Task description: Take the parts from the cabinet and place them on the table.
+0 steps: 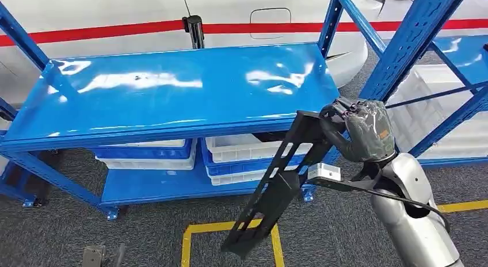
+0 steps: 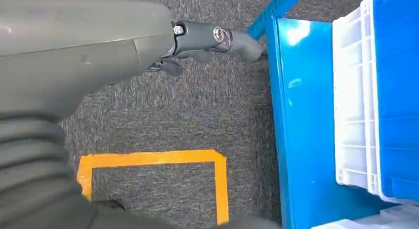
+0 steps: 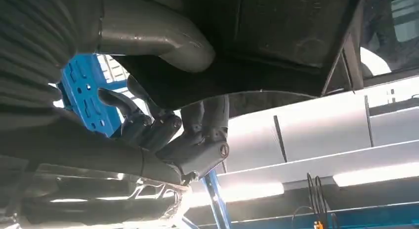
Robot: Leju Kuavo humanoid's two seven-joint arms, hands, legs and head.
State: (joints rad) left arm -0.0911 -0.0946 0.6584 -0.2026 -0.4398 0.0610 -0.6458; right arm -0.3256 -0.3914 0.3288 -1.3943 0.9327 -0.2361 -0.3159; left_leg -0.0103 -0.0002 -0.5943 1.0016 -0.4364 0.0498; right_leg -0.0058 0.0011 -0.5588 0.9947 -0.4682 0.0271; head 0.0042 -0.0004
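Right arm: the silver forearm rises from the lower right of the head view, with the right hand (image 1: 368,130) at the front right corner of the blue table (image 1: 172,88).
Right hand: its fingers (image 1: 339,113) are curled over the upper end of the black part (image 1: 276,186) and grip it; in the right wrist view the thumb (image 3: 153,36) and darker fingers (image 3: 197,140) clamp the part's dark underside (image 3: 276,36).
Black part: one long, flat, slotted bracket, hanging slantwise from the hand, its lower end well below the hand and toward the robot's left, over the floor's yellow tape (image 1: 230,227). It is off the table, in front of its front edge.
Left hand: the left hand (image 2: 212,41) hangs over the grey carpet just beside the shelf's lower blue board (image 2: 301,140); its fingers are partly hidden, so how far they spread cannot be told, and nothing is seen in them.
Bins: beyond and below the right hand, on the lower shelf, two stacks of white and blue bins (image 1: 241,155).
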